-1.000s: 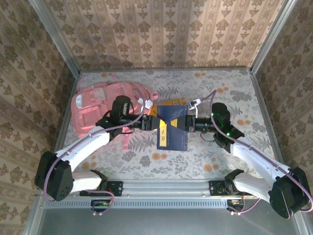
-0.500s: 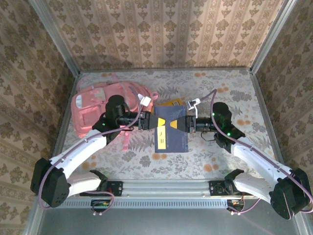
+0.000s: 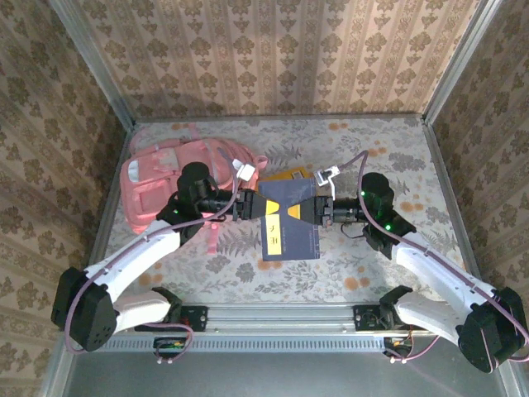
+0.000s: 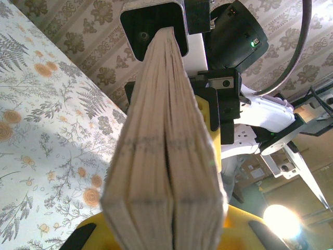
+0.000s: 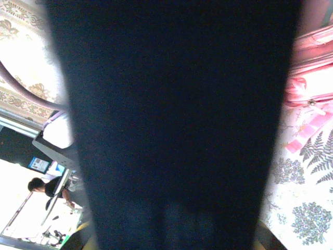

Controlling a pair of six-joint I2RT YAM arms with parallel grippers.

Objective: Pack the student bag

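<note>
Centre frame, we see the left pincer [image 3: 250,205] and right pincer [image 3: 316,211] each clenched on an opposite edge of a dark blue book [image 3: 288,233] above the worktop [image 3: 372,149]. The student bag [image 3: 153,178] lies upper left; the book, we judge, is not yet packed.

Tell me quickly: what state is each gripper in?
Left gripper: closed on the book.
Right gripper: closed on the same book, at the opposite edge.
</note>
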